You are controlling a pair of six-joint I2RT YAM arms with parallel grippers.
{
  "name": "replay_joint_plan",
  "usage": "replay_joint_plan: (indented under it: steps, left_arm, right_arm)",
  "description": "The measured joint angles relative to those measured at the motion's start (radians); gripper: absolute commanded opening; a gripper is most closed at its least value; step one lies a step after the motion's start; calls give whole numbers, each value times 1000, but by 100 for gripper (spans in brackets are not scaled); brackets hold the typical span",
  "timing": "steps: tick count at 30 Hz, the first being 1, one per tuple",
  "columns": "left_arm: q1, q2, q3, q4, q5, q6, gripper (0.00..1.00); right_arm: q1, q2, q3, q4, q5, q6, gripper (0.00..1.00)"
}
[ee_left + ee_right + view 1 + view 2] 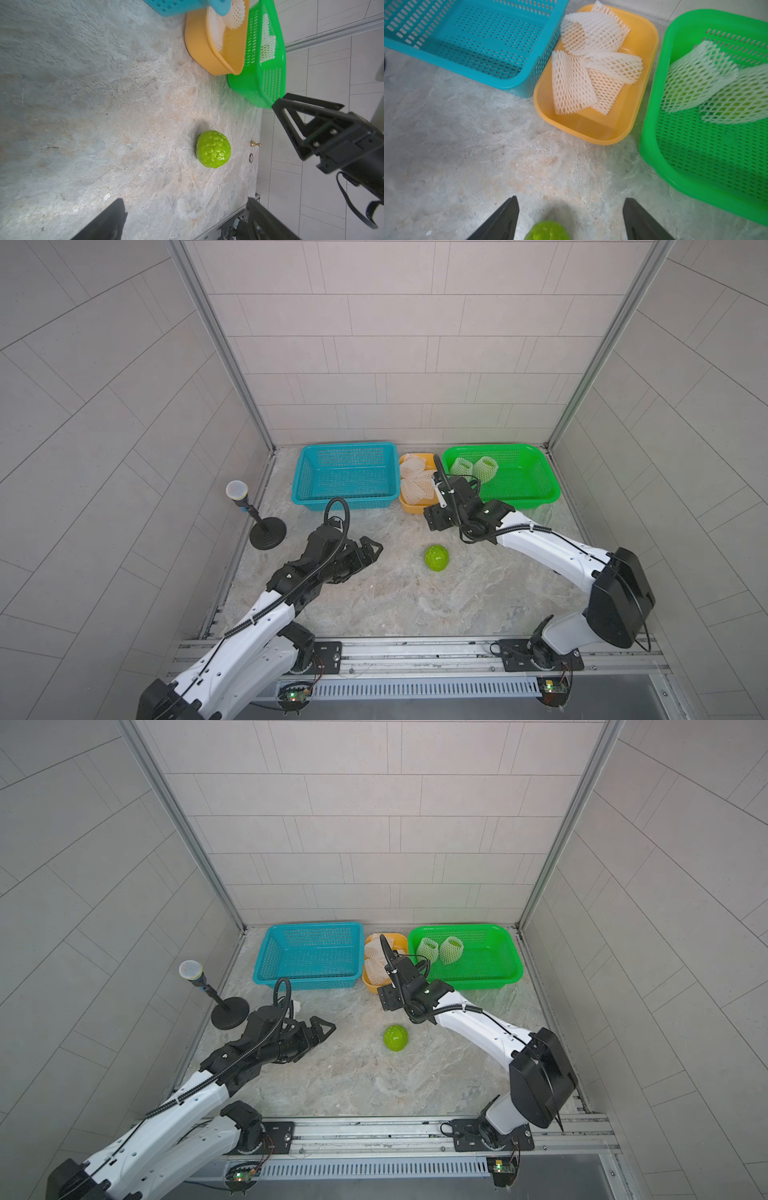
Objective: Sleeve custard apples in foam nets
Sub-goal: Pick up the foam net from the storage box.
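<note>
One bare custard apple (436, 558) (395, 1038) (213, 149) lies on the stone tabletop near the middle. Two more sit inside white foam nets (485, 468) (428, 950) in the green basket (515, 499). Several loose foam nets (415, 481) (591, 62) lie flat in the yellow tub (591, 139). My left gripper (372, 549) (186, 200) is open and empty, left of the bare fruit. My right gripper (436, 519) (570, 197) hangs open over the table between the fruit and the tub. The fruit's top (547, 230) shows low between its fingers, untouched.
An empty blue basket (332, 501) stands at the back left, beside the yellow tub. A microphone on a black stand (237, 491) is at the left edge. Tiled walls close in three sides. A small brass piece (255, 143) lies by the table's right edge.
</note>
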Motion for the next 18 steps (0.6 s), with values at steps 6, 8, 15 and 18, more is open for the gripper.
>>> replay_joint_plan:
  steps: [6, 8, 15, 18]
  left_arm:
    - [0, -17, 0, 1, 1, 0, 94]
    - [0, -17, 0, 1, 1, 0, 94]
    - [0, -24, 0, -2, 0, 0, 93]
    - [0, -24, 0, -3, 0, 0, 94]
  right_arm:
    - [-74, 205, 196, 27, -16, 9, 79]
    - [-97, 274, 268, 32, -17, 14, 79]
    - [-158, 496, 499, 25, -35, 35, 73]
    - [-176, 573, 581, 12, -46, 44, 75]
